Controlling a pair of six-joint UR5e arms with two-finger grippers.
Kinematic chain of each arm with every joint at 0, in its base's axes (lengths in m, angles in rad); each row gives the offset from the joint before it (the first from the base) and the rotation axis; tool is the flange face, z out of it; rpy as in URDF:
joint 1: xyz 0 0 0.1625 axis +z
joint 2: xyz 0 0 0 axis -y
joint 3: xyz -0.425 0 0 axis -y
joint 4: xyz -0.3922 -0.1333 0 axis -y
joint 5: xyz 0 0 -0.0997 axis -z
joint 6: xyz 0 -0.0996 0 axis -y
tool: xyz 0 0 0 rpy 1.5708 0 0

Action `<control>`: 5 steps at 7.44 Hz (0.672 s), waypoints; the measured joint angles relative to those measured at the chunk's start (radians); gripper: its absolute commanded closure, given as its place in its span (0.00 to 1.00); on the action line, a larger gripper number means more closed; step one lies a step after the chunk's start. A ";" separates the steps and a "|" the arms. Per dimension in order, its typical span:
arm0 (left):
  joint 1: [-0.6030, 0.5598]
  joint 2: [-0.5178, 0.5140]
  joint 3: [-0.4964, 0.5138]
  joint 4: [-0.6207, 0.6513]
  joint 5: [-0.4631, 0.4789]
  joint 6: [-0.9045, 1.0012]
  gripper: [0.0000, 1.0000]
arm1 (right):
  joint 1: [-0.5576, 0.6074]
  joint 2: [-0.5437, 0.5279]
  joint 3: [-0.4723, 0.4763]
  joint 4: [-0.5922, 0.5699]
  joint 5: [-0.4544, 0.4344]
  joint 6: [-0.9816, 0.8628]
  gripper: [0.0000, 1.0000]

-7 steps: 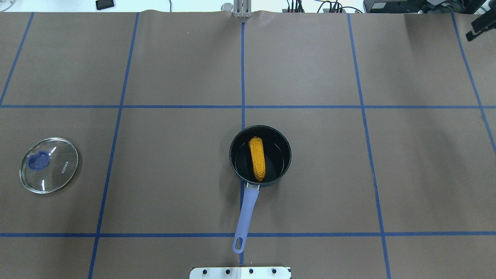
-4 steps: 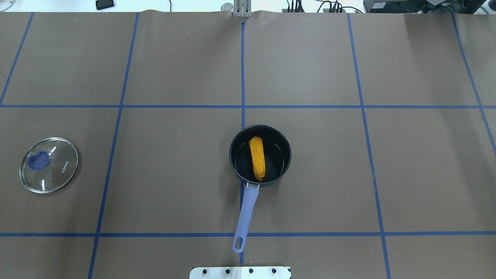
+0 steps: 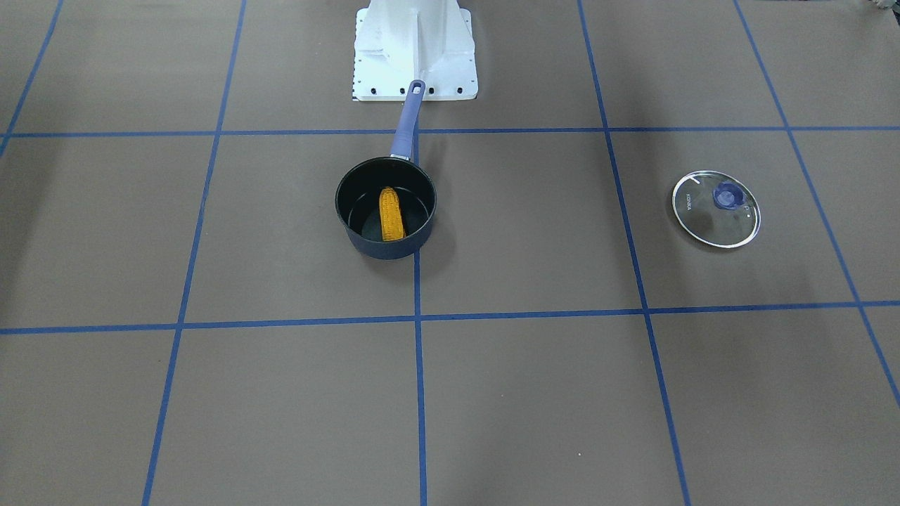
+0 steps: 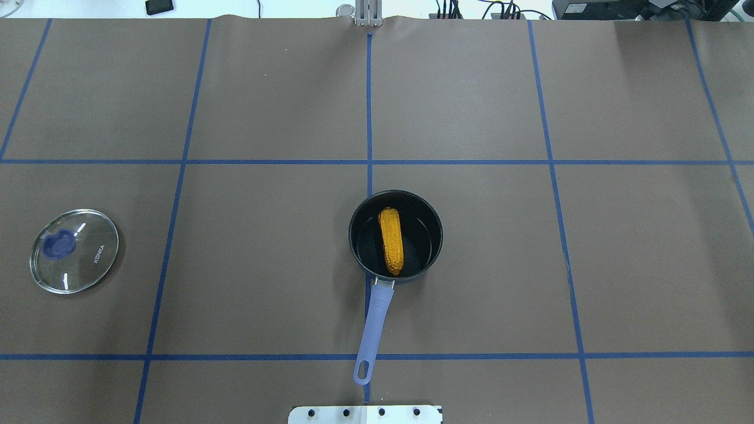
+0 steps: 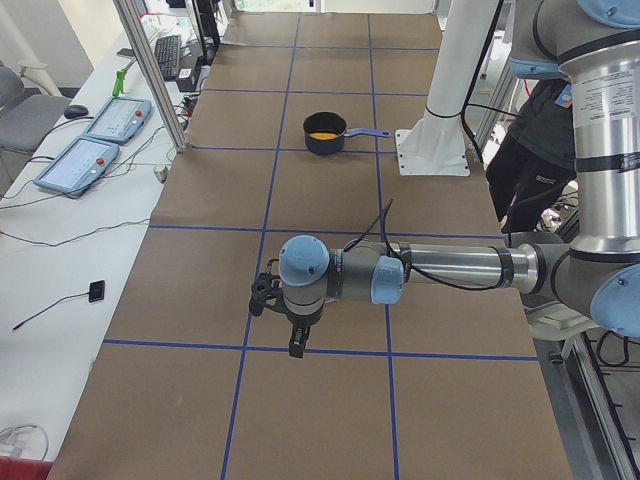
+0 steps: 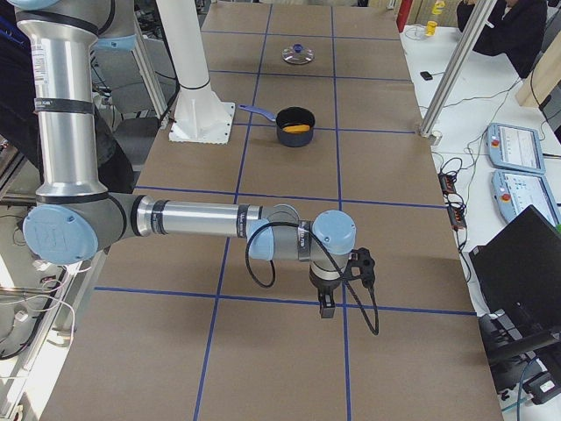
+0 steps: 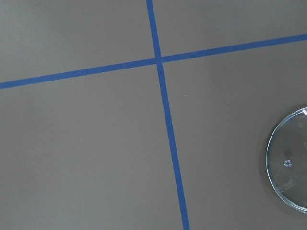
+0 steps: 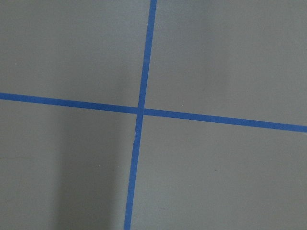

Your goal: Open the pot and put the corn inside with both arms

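The dark navy pot [image 4: 424,259] stands open near the table's middle, its periwinkle handle [image 4: 377,321] pointing at the robot base. The orange-yellow corn [image 4: 391,240] lies inside it, also in the front view [image 3: 391,213], within the pot [image 3: 385,247]. Neither gripper shows in the overhead or front view. The left gripper [image 5: 297,345] hangs over the table's left end, far from the pot [image 5: 325,145]. The right gripper [image 6: 327,307] hangs over the right end, far from the pot [image 6: 295,137]. I cannot tell whether either is open or shut.
The round glass lid [image 4: 75,250] with a blue knob lies flat on the left of the table, also in the front view [image 3: 716,209] and at the left wrist view's edge [image 7: 290,167]. The white base mount [image 3: 415,49] stands behind the handle. Blue tape lines cross the brown mat.
A dark arm part at the overhead view's upper right edge has left the view. The pot, corn and lid have not moved.
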 measured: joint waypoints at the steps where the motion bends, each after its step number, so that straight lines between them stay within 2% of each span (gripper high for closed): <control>1: 0.000 0.002 0.000 -0.001 0.000 0.000 0.01 | 0.001 -0.002 0.006 0.000 -0.004 0.001 0.00; 5: 0.000 0.006 0.002 -0.004 -0.001 0.000 0.01 | 0.002 -0.004 0.003 -0.007 -0.010 0.012 0.00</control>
